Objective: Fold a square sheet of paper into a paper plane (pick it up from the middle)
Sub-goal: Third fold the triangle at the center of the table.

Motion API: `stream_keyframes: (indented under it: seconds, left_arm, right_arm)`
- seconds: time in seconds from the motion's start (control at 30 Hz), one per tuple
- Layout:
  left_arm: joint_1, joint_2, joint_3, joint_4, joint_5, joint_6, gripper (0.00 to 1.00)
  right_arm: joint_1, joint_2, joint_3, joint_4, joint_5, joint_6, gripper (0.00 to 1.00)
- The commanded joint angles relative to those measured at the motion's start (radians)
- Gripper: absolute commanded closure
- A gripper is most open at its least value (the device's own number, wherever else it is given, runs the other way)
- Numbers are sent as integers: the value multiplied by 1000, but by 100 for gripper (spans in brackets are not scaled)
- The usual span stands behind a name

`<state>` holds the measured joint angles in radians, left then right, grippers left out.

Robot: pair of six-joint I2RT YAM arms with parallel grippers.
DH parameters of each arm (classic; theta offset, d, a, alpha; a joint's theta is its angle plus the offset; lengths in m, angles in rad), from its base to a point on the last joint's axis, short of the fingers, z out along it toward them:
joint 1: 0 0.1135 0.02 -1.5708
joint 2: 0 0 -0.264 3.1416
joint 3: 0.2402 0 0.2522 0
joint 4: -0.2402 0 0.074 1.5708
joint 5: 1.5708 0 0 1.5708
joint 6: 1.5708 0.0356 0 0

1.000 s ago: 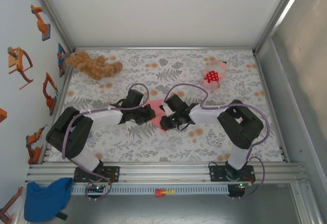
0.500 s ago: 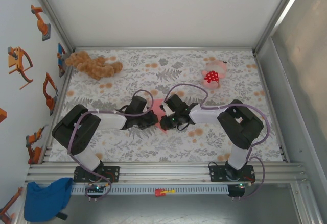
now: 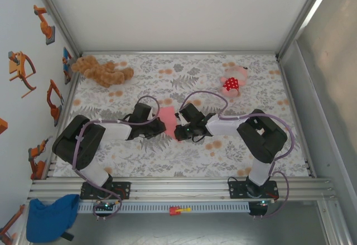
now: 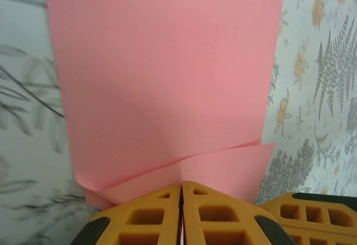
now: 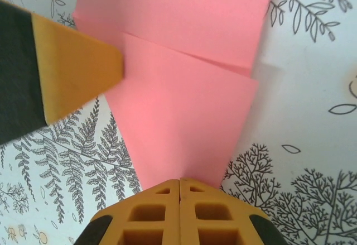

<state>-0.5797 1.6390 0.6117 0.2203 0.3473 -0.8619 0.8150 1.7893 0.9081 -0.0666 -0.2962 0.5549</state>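
Salmon-pink square sheet of paper (image 3: pixel 166 114), part-folded, runs lengthwise away from my left gripper (image 4: pixel 182 186), shut and sliding over the fold to press it, and right gripper (image 5: pixel 179 182), pinching its near edge, side by side.

Light is bright, even, diffuse; shadows soft. A faint shadow crosses the thin salmon-pink paper sheet (image 4: pixel 167 89); the flower-printed table (image 4: pixel 28 116) beside it looks blurred.

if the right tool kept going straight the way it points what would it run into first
The pink paper: the right tool is shut on its near edge, so going straight on it would shove that folded sheet. The left tool sits beside that line and is likely missed, though depth is unclear.
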Motion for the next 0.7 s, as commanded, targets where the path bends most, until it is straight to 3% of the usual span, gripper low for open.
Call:
stream_keyframes:
  seconds: [0.0, 0.4, 0.67]
  left_arm:
    - [88, 37, 9, -173, -153, 88, 90]
    - [195, -20, 65, -282, -122, 164, 88]
    - [217, -205, 85, -310, -99, 128, 75]
  right_arm:
    - [-4, 35, -36, -169, 84, 18, 100]
    - [-4, -7, 16, -124, 62, 52, 100]
    - [-4, -160, 33, 5, 76, 110, 100]
